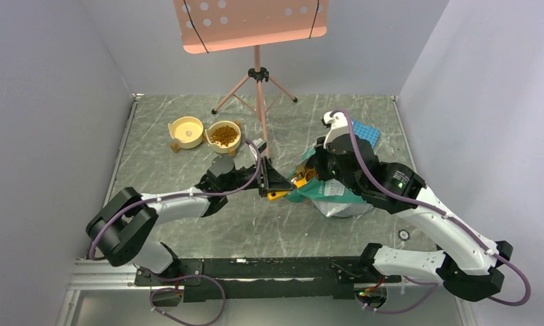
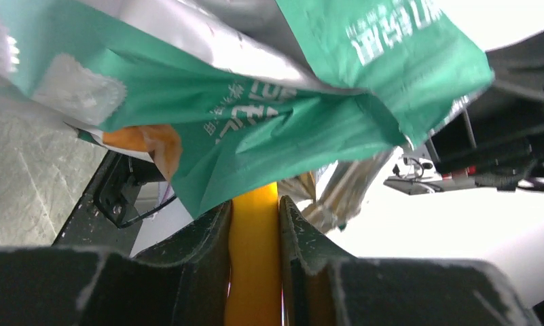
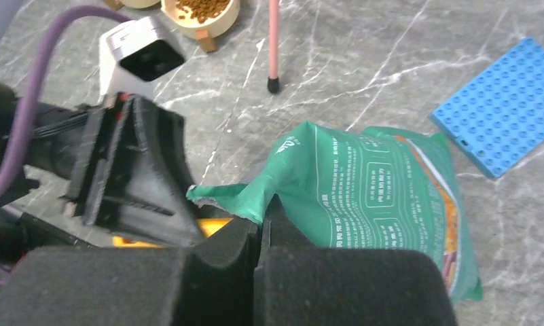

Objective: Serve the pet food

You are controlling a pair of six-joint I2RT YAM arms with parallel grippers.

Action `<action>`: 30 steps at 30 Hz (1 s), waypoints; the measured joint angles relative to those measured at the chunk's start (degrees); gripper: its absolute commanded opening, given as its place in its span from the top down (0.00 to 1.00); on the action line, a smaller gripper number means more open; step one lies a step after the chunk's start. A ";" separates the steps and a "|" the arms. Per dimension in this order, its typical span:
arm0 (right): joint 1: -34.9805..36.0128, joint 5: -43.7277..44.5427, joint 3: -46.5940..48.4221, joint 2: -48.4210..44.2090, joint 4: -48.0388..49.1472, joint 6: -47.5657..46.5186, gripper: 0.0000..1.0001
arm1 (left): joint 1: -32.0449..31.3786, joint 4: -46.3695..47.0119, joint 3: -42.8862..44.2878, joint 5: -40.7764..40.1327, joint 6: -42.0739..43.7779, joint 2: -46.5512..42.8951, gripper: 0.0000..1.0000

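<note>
From my console I saw the left gripper (image 2: 254,216) clamped on the handle of the yellow scoop (image 2: 254,285), whose far end showed in the open mouth of the teal-green bag (image 3: 371,197) lying on the table (image 1: 187,176). The right gripper (image 3: 261,221) had its fingers pinched together on the bag's torn upper edge. The pet food (image 1: 223,135) I could make out sat in a cream bowl (image 1: 236,142) at the far left and in the bag's mouth by the scoop, between the two grippers.
</note>
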 measured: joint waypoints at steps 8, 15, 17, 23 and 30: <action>-1.20 3.37 1.95 -0.20 -0.76 -2.75 1.00 | 1.77 -7.87 -2.73 1.99 4.81 -10.62 1.00; -2.23 5.16 1.95 -0.42 -0.02 -4.13 1.00 | 2.99 -19.37 -3.58 3.02 8.15 -20.72 1.00; -2.27 5.14 1.95 -0.59 -0.04 -4.20 1.00 | 3.26 -22.03 -3.82 2.97 8.63 -22.99 1.00; -2.23 4.46 1.95 -0.59 -0.22 -4.33 1.00 | 3.74 -23.82 -6.36 1.70 7.34 -28.74 1.00; -2.27 3.30 1.95 -0.50 -0.22 -4.31 1.00 | 3.96 -29.07 -5.31 0.22 3.32 -30.80 1.00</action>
